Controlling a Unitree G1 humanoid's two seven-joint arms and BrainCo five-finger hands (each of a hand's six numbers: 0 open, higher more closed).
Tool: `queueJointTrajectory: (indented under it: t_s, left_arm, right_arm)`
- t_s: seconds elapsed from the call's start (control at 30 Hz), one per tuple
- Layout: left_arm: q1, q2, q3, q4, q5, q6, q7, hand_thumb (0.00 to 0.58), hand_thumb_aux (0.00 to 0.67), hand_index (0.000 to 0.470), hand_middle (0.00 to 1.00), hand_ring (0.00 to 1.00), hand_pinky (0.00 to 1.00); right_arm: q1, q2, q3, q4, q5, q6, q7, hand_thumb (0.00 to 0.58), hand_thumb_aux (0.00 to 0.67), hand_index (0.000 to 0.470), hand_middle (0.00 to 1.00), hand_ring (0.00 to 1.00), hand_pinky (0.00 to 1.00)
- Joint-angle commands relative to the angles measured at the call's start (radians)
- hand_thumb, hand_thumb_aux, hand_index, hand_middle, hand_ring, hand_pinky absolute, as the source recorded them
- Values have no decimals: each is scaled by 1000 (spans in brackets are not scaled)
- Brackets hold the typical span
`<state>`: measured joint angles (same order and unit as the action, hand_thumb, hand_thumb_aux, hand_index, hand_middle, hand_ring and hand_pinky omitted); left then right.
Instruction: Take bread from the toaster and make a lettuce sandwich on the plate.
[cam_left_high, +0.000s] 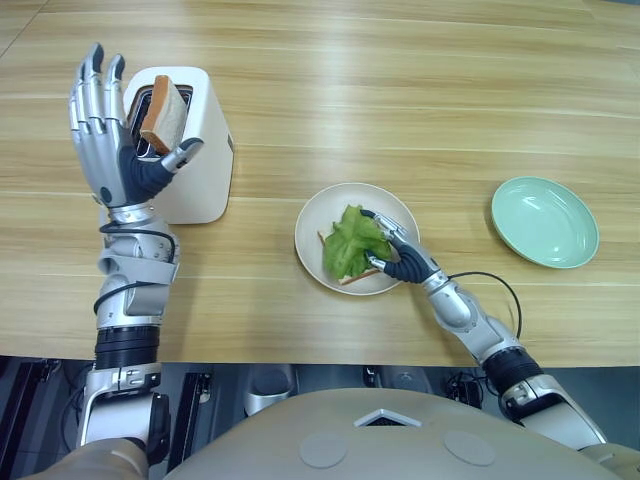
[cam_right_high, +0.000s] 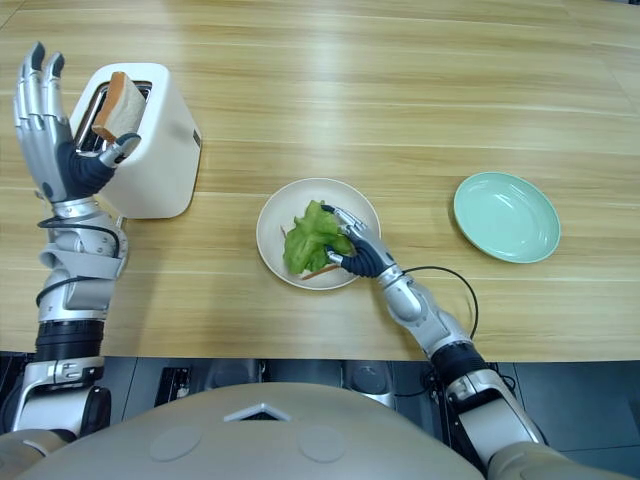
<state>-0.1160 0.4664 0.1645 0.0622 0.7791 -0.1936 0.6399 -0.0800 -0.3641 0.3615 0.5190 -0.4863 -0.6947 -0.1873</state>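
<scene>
Right hand (cam_left_high: 402, 258) fingers spread at lettuce (cam_left_high: 350, 245) over first slice (cam_left_high: 350, 281) on plate (cam_left_high: 322, 210); left hand (cam_left_high: 118, 150) fingers spread beside toaster (cam_left_high: 205, 160), second slice (cam_left_high: 165, 115) not yet pulled.

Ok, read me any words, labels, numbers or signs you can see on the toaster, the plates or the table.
None. The toaster, the bread slice, the lettuce, the cream plate, the green plate and the table show no text, number or sign.
</scene>
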Motion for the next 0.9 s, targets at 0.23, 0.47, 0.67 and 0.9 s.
queueJointTrajectory:
  t_s: [0.23,0.47,0.67,0.9]
  left_arm:
    - [-55,80,-43,167,13,148,-92,0,0,0,0,0,0]
    - [-85,122,-98,263,-4,167,-128,156,97,67,0,0,0]
    - [-105,134,-139,292,-17,162,-168,512,441,303,0,0,0]
    - [-124,152,-150,320,-59,147,-207,580,670,460,35,35,35]
  right_arm:
    - [16,-26,-50,-19,-65,10,-76,0,0,0,0,0,0]
    - [60,-87,-83,-119,-139,59,-102,0,0,0,0,0,0]
    - [107,-146,-137,-223,-180,113,-119,0,0,0,0,0,0]
    - [159,-176,-219,-328,-157,126,-134,0,0,0,0,0,0]
